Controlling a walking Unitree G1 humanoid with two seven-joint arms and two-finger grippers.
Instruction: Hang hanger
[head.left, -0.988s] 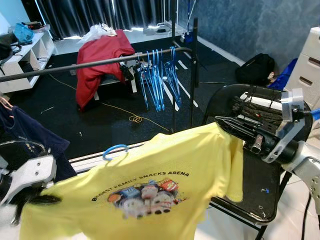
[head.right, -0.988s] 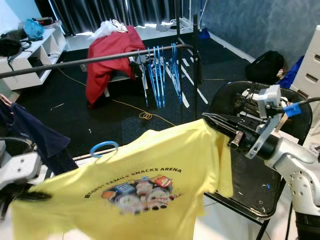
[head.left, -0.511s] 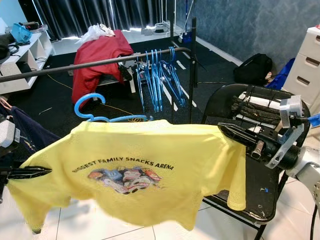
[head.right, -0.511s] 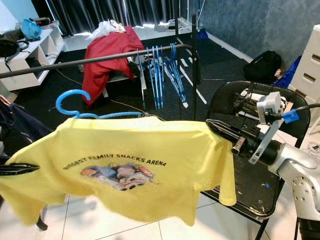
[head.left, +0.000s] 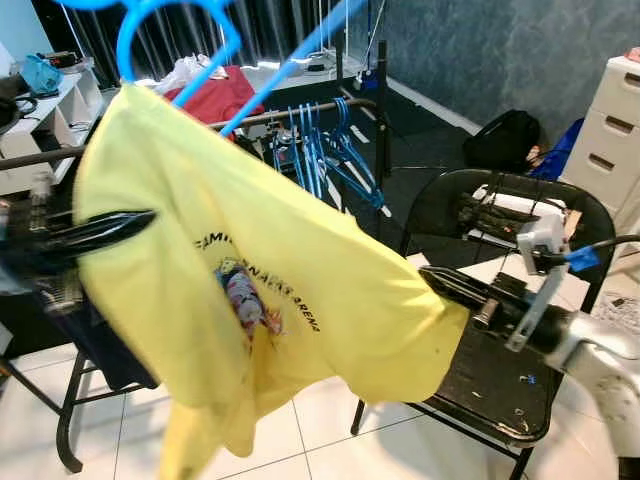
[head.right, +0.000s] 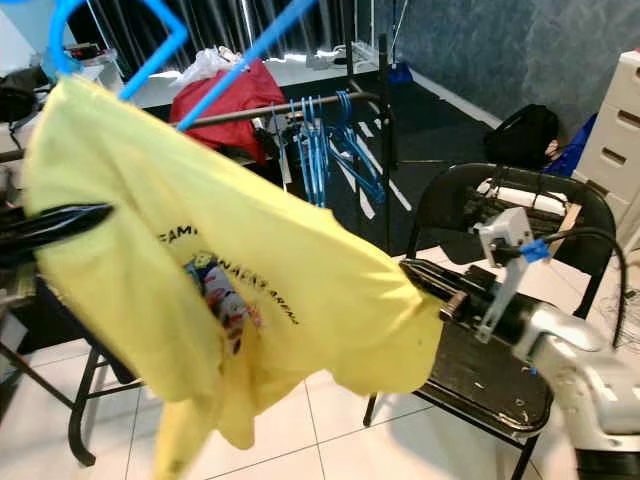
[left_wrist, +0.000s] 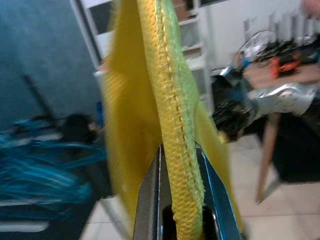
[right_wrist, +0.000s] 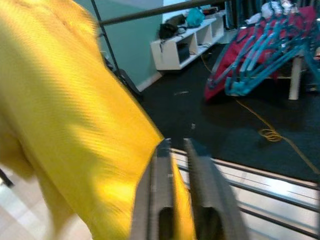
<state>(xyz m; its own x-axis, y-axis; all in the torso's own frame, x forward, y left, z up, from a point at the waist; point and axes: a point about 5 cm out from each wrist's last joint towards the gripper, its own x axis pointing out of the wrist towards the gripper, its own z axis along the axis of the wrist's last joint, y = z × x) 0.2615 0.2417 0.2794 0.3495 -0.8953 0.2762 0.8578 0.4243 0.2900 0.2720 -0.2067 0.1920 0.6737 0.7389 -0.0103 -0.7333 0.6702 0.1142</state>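
A: Status? Where's the hanger (head.left: 190, 45)?
B: Blue, tipped steeply, hook well above the left gripper (head.left: 135, 222), yellow shirt (head.left: 270, 290) draped over it. Not on the rail (head.left: 300, 112) yet, which sits beyond both grippers w/ other blue hangers (head.left: 320, 160) already hung.

A: Jaws?
B: Left: closed tight on the shirt hem, seam pinched between the fingers (left_wrist: 150, 200) per wrist view. Right gripper (head.left: 440, 285): fingers (right_wrist: 160, 190) nearly together, clamped on the far shoulder fabric, cloth pinched between the fingers.

A: Risks?
B: Several, judging from this. First, both grips look to be on cloth, not plastic; hanger could slide out of the neck w/ this much tilt. Second, shirt bunches and hangs low between the jaws, so could drag or snag on the black chair (head.left: 500, 380) just below the right jaws. Third, frame looks blurred, prob fast motion; swinging hook may miss the rail or knock the hung hangers.

A: Anything else?
B: Hook partly cut off at the frame top, so can't tell its facing. Wrong facing = no catch on the rail. Uneven pull between jaws could also slip the shirt off one shoulder.

A: Fix?
B: Level the hanger, slow down, then raise the hook above the rail before lowering.
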